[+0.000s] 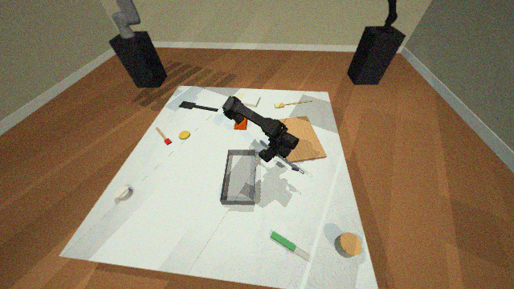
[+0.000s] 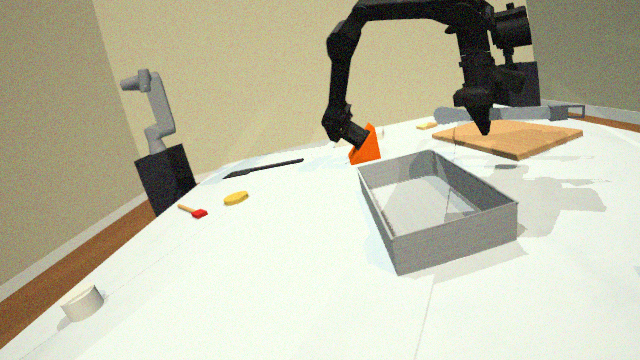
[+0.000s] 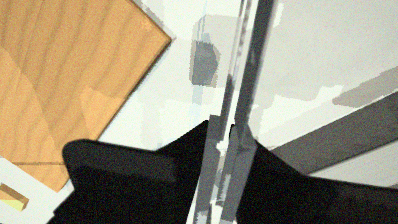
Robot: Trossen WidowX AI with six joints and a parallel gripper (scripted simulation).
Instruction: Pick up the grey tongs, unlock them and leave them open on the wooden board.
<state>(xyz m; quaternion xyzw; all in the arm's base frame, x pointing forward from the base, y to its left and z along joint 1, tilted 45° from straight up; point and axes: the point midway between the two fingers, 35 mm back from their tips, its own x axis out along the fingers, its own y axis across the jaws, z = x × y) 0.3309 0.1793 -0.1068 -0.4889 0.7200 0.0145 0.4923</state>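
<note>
The grey tongs (image 1: 290,164) (image 2: 525,114) (image 3: 257,55) hang about level above the table, their two arms close together. Their rounded end is left and their rectangular loop end right in the exterior view. My gripper (image 1: 268,154) (image 2: 483,125) (image 3: 219,128) is shut on the middle of the tongs, fingers pointing down. The wooden board (image 1: 309,138) (image 2: 542,132) (image 3: 70,50) lies flat beside and behind the tongs, to the left in the wrist view. The grey roasting tin (image 1: 225,185) (image 2: 450,240) (image 3: 345,131) stands clear of the tongs. The lock itself cannot be made out.
An orange block (image 1: 241,124) (image 2: 369,149) stands behind the tin, near the arm's base. A black spatula (image 1: 198,107) (image 2: 265,167), a yellow disc (image 1: 184,135) (image 2: 236,197) and a red brush (image 1: 168,141) (image 2: 199,213) lie left. A green-handled knife (image 1: 283,241) lies at the front.
</note>
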